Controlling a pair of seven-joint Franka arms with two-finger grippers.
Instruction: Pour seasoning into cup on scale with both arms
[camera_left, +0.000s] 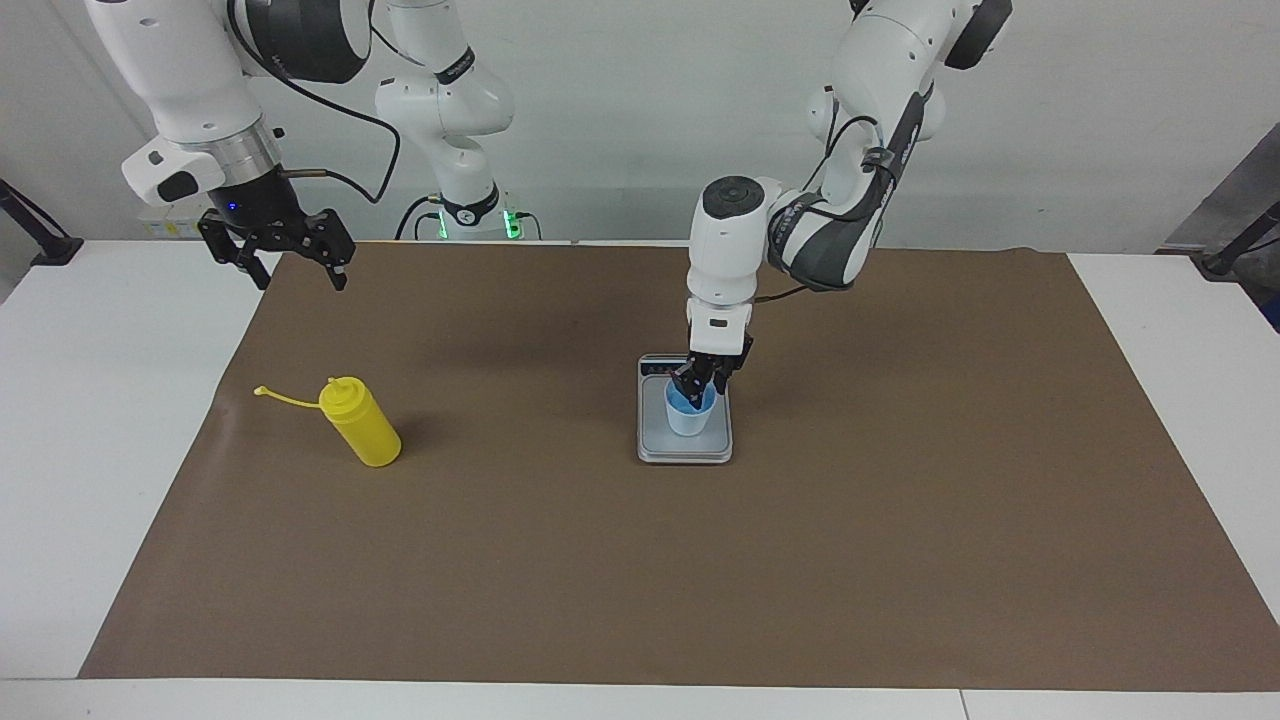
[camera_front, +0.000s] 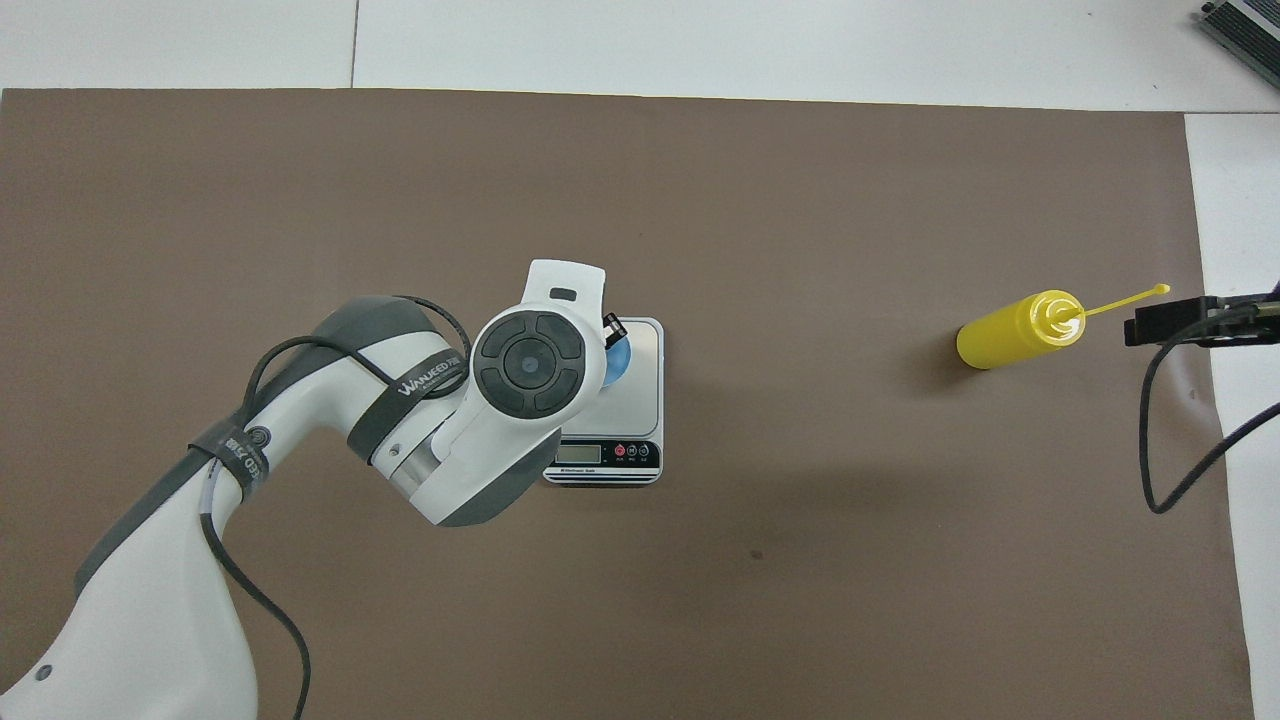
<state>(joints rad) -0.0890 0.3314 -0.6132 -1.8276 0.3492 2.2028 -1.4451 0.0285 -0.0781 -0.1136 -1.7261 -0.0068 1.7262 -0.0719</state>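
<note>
The light blue cup (camera_left: 690, 414) stands on the grey scale (camera_left: 685, 448) in the middle of the mat. My left gripper (camera_left: 702, 384) hangs just over the cup's rim on the robots' side, with its fingers slightly apart and one tip inside the cup. In the overhead view my left wrist hides most of the cup (camera_front: 620, 362), while the scale (camera_front: 640, 400) shows its display strip. The yellow seasoning bottle (camera_left: 362, 425) stands toward the right arm's end with its strap (camera_left: 280, 398) sticking out. My right gripper (camera_left: 300, 272) waits open, high over the mat's edge.
A brown mat (camera_left: 640, 580) covers the white table (camera_left: 90, 450). The right arm's own base (camera_left: 470, 205) with a green light stands at the back edge. In the overhead view the bottle (camera_front: 1010, 332) and the right gripper's tip (camera_front: 1165, 325) lie close together.
</note>
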